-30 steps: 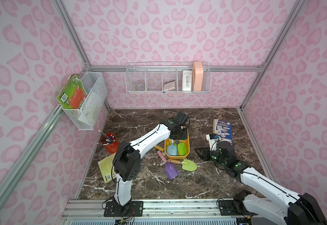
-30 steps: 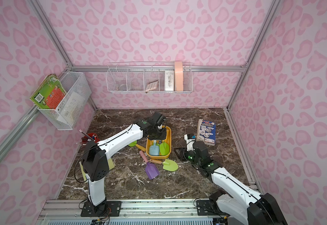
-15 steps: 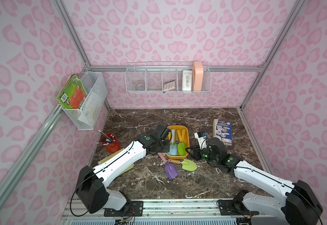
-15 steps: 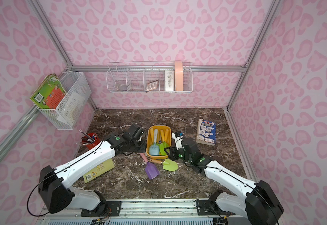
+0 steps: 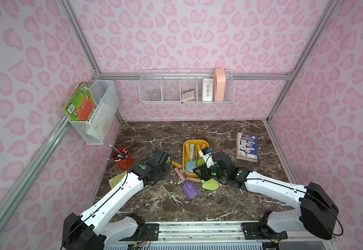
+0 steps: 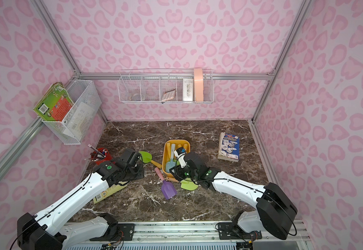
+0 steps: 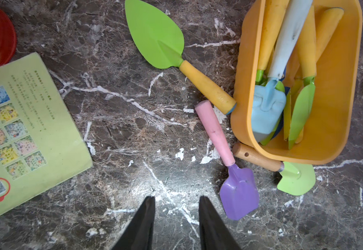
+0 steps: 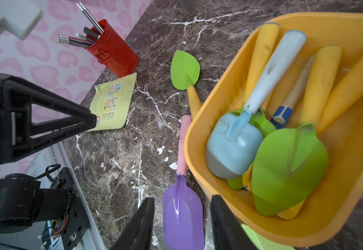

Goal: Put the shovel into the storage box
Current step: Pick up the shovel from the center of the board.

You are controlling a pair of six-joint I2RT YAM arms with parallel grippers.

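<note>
The yellow-orange storage box (image 5: 206, 144) (image 6: 165, 151) sits mid-table with several shovels lying in it. Three more lie on the marble. A green-bladed shovel with a yellow handle (image 7: 154, 36) rests to the box's left. A purple shovel with a pink handle (image 5: 189, 189) (image 8: 182, 207) and a pale-green shovel with a wooden handle (image 5: 209, 184) lie at the box's near end. My right gripper (image 8: 182, 200) hangs open over the purple blade, which shows between its fingers. Left of the box, my left gripper (image 7: 176, 200) is open above bare marble, empty.
A red pen cup (image 5: 122, 161) stands by the left wall, with a yellow-green booklet (image 7: 24, 129) beside it under my left arm. A blue-covered book (image 5: 247, 147) lies at the back right. White wire baskets (image 5: 186, 89) (image 5: 95, 112) hang on the walls.
My left arm has drawn back from over the storage box to its left side, and its jaws have parted a little. My right gripper has moved left to the shovels at the box's near end.
</note>
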